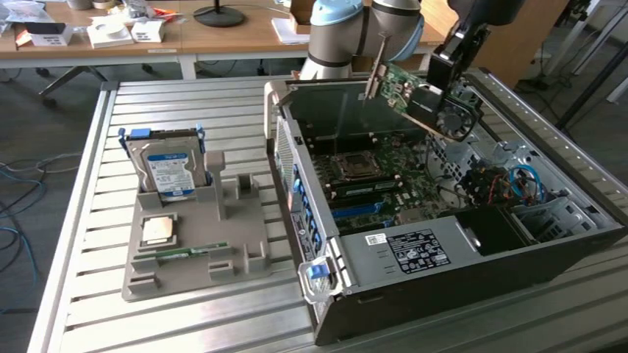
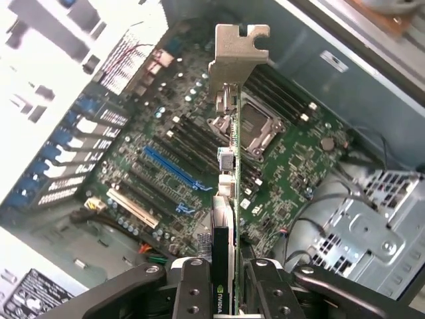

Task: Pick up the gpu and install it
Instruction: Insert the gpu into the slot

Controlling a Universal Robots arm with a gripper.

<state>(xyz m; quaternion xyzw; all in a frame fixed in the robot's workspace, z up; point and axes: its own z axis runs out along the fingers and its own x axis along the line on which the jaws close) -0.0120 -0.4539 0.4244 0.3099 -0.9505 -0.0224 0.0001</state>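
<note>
My hand [image 2: 224, 276] is clamped on the gpu [image 2: 228, 199], one finger on each face of the card, gripping it near the middle. The card hangs tilted in the air above the open computer case [image 1: 294, 169], touching nothing but me.

Status: pick-up complete. Installation not done; the card is clear of the motherboard [image 2: 299, 166] and is not in any slot. In the wrist view its edge lies across the board, with the long blue expansion slot [image 2: 171, 166] off to one side and the bare processor socket [image 2: 255, 126] on the other.

Clearances: open air above the case. Inside, the board area is low and unobstructed. The drive cage [image 1: 559, 213] and blue cables [image 1: 525, 184] crowd the exterior view's right, and the power supply [image 1: 412, 250] closes off the near end. The bracket is the card's leading edge and, in my judgement, the part most likely to catch on the case wall.

On the slatted metal table, right beside the case, the grey holder [image 1: 245, 243] carries the hard drive [image 1: 169, 165] and a memory stick [image 1: 187, 255].
</note>
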